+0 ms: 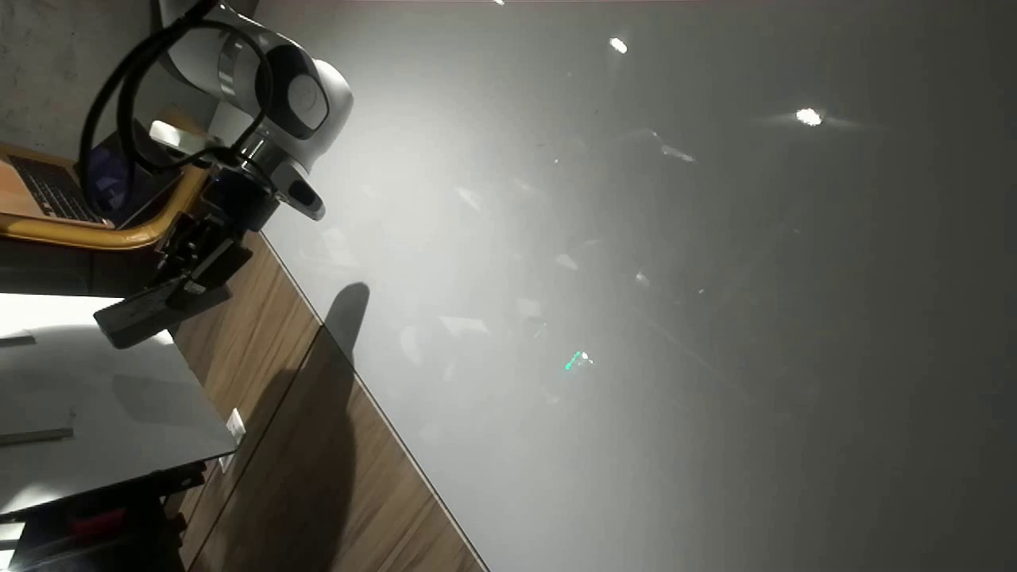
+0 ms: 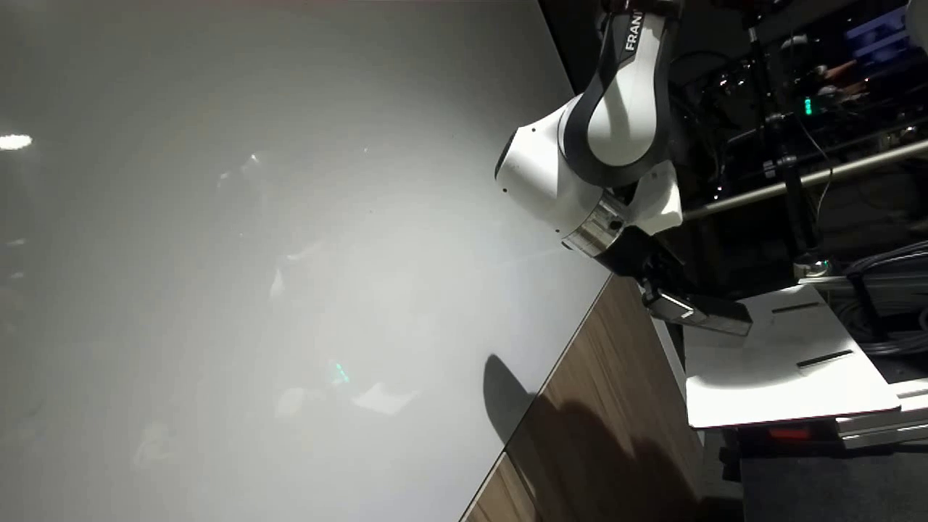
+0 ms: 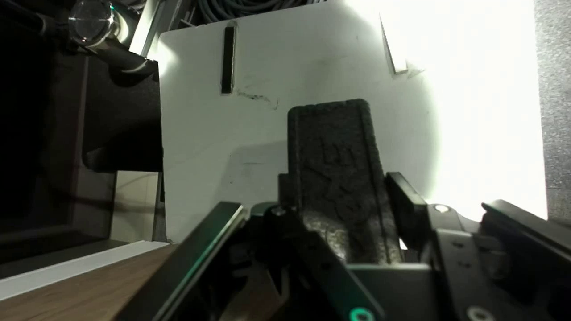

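Wrist view shows the gripper (image 3: 342,196) clamped on a dark grey block (image 3: 337,151), its fingers (image 3: 407,198) pressed to the two long sides and the far end of the block sticking out beyond them. Rough marks cover the upper face of the block, but I cannot read them. The block hangs over a white desk (image 3: 192,133) with two narrow slots; the left slot (image 3: 228,60) is dark, and the right slot (image 3: 396,55) lies near a patch of bright glare. A soft shadow (image 3: 254,171) falls on the desk just beside the block, on its left in this view. Coiled cables (image 3: 254,6) lie past the far edge of the desk.

In both exterior views the arm (image 1: 302,103) points down, with the block tilted at its end above part of the desk. A brown wooden panel (image 1: 389,492) runs beside a large glossy grey-white surface (image 1: 675,318), and the shadow of the arm falls across both. In an exterior view a small white plate (image 1: 235,425) shows on the wood just beside a corner of the desk, and a laptop (image 1: 52,187) stands beside a yellow tube (image 1: 87,236), near a loop of black cable (image 1: 179,30). In an exterior view a metal rail (image 2: 834,175) crosses a dark background, with a black post (image 2: 795,206) across it
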### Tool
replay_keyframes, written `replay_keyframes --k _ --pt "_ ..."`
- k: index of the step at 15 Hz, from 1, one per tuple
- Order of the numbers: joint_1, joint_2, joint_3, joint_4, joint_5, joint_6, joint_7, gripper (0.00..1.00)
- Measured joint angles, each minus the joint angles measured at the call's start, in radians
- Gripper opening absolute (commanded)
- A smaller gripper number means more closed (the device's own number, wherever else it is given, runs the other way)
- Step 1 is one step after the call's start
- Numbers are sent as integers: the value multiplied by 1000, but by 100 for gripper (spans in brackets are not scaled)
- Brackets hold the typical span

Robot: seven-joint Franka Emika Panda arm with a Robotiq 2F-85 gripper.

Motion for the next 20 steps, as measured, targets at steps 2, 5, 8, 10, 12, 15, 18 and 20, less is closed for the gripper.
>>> replay_keyframes --k 2,5,8,10,12,15,18,20 --pt "-1 29 -14 19 4 2 0 28" --pt "-4 72 -38 48 7 2 0 28" --pt "-4 109 -57 74 8 2 0 28" --pt "-4 131 -63 86 8 2 0 28" --pt "-4 151 -66 95 8 1 0 28" --pt "-3 176 -67 96 8 1 0 28" --pt "-2 193 -67 97 8 1 0 28" --pt "-2 198 -67 99 8 -1 -1 37"
